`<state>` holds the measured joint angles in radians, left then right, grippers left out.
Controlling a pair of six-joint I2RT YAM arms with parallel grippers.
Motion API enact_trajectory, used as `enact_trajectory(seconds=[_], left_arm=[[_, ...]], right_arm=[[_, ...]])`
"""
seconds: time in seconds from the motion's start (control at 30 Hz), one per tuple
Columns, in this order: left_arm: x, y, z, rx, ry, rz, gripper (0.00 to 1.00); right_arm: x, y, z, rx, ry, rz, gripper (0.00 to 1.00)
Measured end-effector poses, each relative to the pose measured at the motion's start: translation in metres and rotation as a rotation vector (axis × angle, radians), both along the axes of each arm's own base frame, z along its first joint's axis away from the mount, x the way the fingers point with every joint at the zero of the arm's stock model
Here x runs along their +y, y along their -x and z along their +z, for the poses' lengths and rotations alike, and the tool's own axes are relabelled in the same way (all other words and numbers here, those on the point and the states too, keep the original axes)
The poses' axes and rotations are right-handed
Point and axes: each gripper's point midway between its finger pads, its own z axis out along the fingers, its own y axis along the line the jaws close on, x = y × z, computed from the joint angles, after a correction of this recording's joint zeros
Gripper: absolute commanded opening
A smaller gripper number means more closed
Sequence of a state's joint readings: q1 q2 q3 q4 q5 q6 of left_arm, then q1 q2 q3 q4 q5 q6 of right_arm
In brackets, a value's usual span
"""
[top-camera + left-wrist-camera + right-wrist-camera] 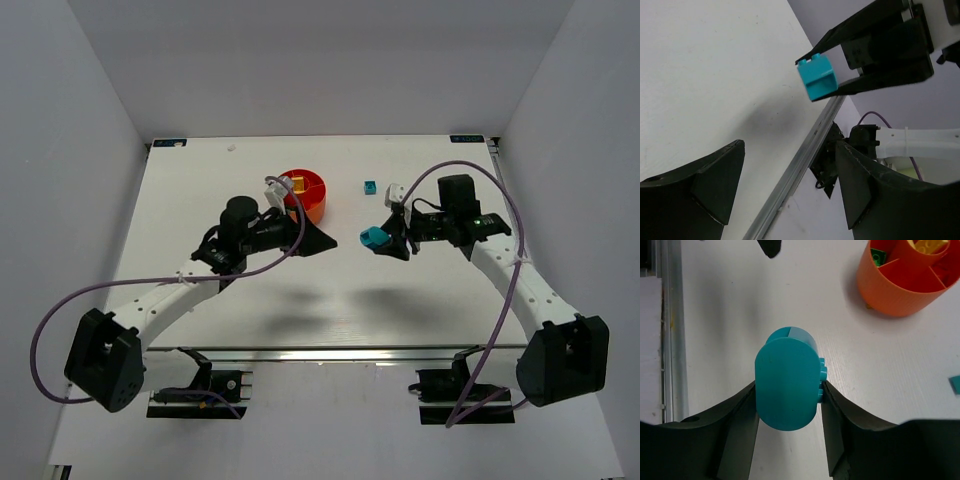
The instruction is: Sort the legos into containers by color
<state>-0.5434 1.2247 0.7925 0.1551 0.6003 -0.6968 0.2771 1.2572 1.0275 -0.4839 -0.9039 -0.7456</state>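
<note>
My right gripper is shut on a cyan lego and holds it above the table, right of the orange-red bowl. The brick also shows in the top view and in the left wrist view. The bowl has wedge compartments with green and yellow legos inside. My left gripper is open and empty, just right of the bowl's near side, facing the right gripper. A second small cyan lego lies on the table behind the right gripper, and its corner shows in the right wrist view.
A metal rail runs along the table's near edge, with the arm mounts below it. White walls close in the back and both sides. Purple cables loop from both arms.
</note>
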Motion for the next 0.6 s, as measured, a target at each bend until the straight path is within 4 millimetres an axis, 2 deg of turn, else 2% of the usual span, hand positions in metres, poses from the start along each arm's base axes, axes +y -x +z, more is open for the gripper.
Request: enact_trajectory(seconds=[0.17,0.33,0.6], left_arm=[[-0.026,-0.003,0.0,0.045,-0.018,0.004,0.85],[-0.048,-0.008,-0.002,0.05,-0.042,0.016,0.86],[-0.072,-0.003,-0.039,0.118,-0.133,0.014,0.85]], right_arm=[[0.012,0.015,-0.016,0.006,0.016,0.023,0.04],[0.015,0.024,-0.025,-0.012,0.037,0.024,0.04],[0.017,0.023,-0.024,-0.058,0.044,0.008,0.04]])
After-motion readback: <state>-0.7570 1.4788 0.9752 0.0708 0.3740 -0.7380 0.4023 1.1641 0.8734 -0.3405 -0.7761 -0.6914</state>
